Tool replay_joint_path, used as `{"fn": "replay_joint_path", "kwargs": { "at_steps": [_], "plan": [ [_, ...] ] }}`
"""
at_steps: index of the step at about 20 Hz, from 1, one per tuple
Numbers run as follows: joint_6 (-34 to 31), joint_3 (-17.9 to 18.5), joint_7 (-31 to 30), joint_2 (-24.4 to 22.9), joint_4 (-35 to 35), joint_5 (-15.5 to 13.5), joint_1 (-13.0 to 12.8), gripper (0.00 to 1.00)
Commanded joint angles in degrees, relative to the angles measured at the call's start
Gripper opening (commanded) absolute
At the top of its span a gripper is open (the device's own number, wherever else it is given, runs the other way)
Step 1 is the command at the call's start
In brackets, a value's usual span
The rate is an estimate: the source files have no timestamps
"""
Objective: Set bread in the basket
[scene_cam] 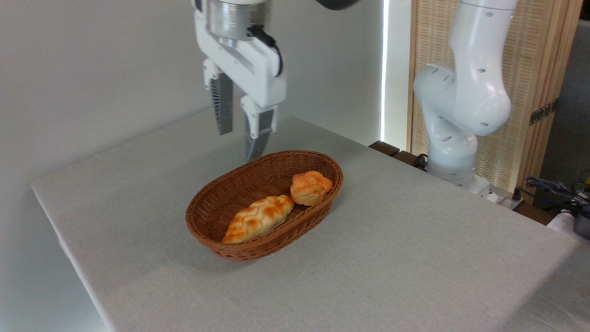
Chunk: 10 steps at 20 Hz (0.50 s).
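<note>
The small round orange-golden bread point(310, 187) rests upright inside the brown wicker basket point(209, 206), at its right end against the rim. A longer braided loaf point(258, 218) lies beside it in the middle of the basket. My gripper point(238, 144) hangs open well above the basket's far-left rim, with nothing between its two grey fingers point(224, 105). It is clear of the bread, up and to the left of it.
The grey cloth-covered table point(392, 258) has its left edge near the wall. The arm's white base point(454, 133) stands at the table's back right, in front of a bamboo screen. Cables and gear point(560, 193) lie at the far right.
</note>
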Motion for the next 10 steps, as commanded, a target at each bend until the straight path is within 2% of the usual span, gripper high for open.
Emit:
{"fn": "replay_joint_path", "kwargs": {
  "at_steps": [1, 3, 6, 7, 10],
  "plan": [
    [-7.81, 1.17, -0.52, 7.80, 11.44, 0.31, -0.07, 1.00],
    [-8.70, 1.17, -0.61, 8.25, 12.77, 1.98, -0.07, 1.00],
    [-9.14, 0.65, -0.79, 8.34, 12.86, 2.34, 0.28, 1.00],
    [-9.23, -0.31, -0.96, 8.34, 12.86, 2.34, 1.94, 1.00],
    [-9.23, -7.86, -0.79, 8.34, 12.78, 2.43, 9.40, 1.00]
  ]
}}
